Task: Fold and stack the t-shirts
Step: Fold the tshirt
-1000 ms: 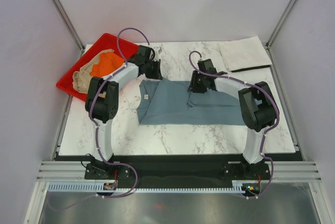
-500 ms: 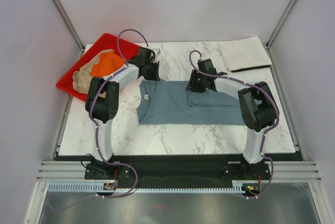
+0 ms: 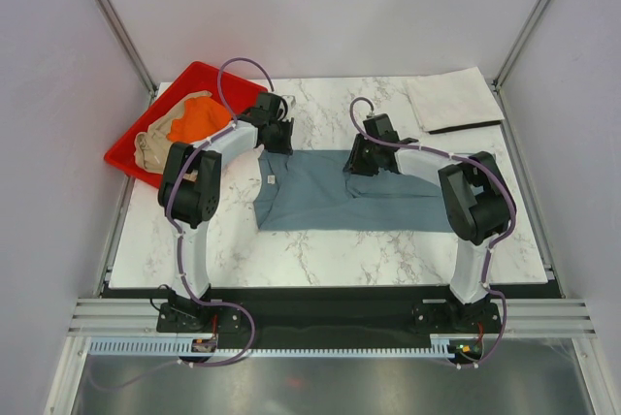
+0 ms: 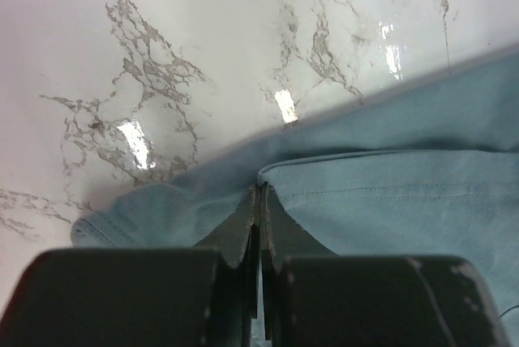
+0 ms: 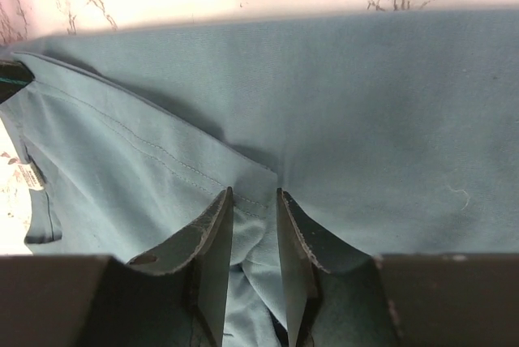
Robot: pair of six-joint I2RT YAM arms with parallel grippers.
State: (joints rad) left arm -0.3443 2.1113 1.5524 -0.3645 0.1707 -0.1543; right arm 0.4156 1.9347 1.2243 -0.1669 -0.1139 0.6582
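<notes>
1. Top external view showed the blue-grey t-shirt (image 3: 340, 192) spread on the tabletop (image 3: 320, 250).
2. Left pincer (image 4: 258, 193) pinched its far hem and right pincer was closing on it, apparently to fold it.

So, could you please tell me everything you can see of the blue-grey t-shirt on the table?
The blue-grey t-shirt is soft, plain cotton-like fabric with stitched hems and a small label near its left end. It lies partly folded across the middle of the marble table, one layer doubled over another. The left gripper pinches its far-left edge with jaws closed on a fold; the right gripper is closing on a folded hem at the far edge, cloth between its jaws.
</notes>
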